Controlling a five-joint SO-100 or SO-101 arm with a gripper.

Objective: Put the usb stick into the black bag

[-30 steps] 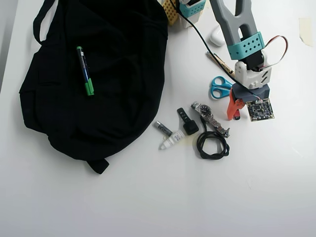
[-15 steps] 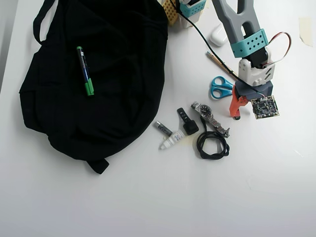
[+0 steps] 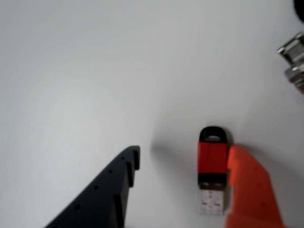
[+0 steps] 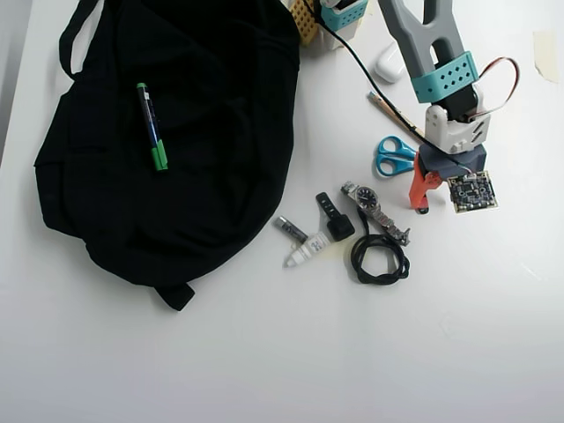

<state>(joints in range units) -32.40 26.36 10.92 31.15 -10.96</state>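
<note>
Your claw (image 3: 183, 164) stood spread, the usb stick (image 3: 212, 167) seemingly touching its orange finger (image 3: 247, 185): you needed to centre it before pinching, the black bag (image 4: 176, 132) far off.

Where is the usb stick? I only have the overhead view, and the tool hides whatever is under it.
Observer: In the wrist view, the usb stick lies flat on the table, between the fingers of the tool.
Operator: Is it gripped?
Observer: No. The orange finger sits against one side of it, but the black finger stands well apart, so the tool is open.
</note>
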